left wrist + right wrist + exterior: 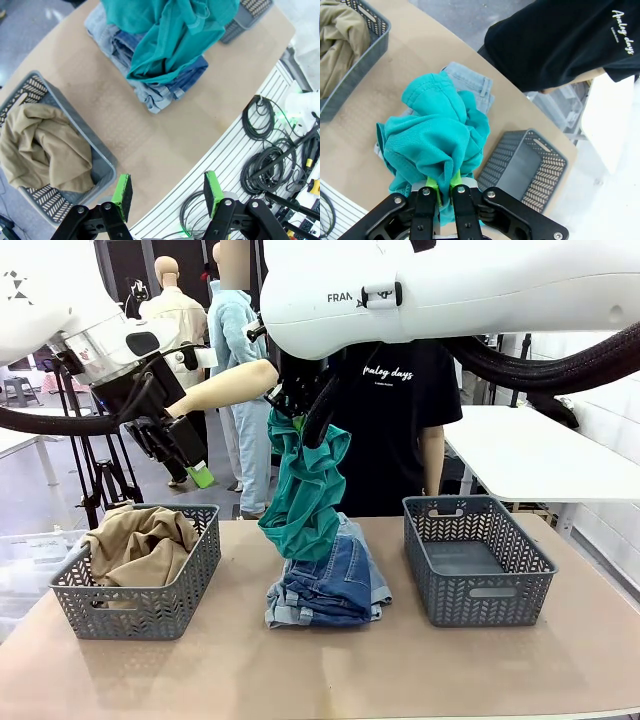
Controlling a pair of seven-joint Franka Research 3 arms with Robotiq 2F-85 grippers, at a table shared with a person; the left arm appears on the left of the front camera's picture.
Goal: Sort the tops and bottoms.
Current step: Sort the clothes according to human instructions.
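Teal-green soft cotton shirt [305, 495] hangs in a crumpled, twisted column over the middle of the worktop [330, 670]. Its top is bunched into the right pincer [443, 184], whose green pads are pressed together on a thick fold of the cloth. The shirt's lower end touches the stack of denim shorts [330, 590] beneath it. That stack lies at the centre of the smooth tan worktop, folded flat. A dark blue pair with stitched seams lies uppermost, and paler, faded blue pairs lie under it and toward the far side.

At the left stands a grey plastic basket with a herringbone-pierced wall [150, 615]. It holds the tan-beige shirt [140, 540], a soft, rumpled mound that rises above the rim. A second grey perforated plastic basket [480, 595] of the same rectangular shape, with a slot handle in its near wall, stands at the right, well apart from the denim.

The left pincer [167, 192] hovers above the near left part of the worktop, beside the left basket. Its two green-padded fingers stand apart with nothing between them. Below it, off the worktop's near edge, coiled black cables [265, 150] lie on a ribbed white surface. A person in a black T-shirt with white script [395, 420] stands at the far side.
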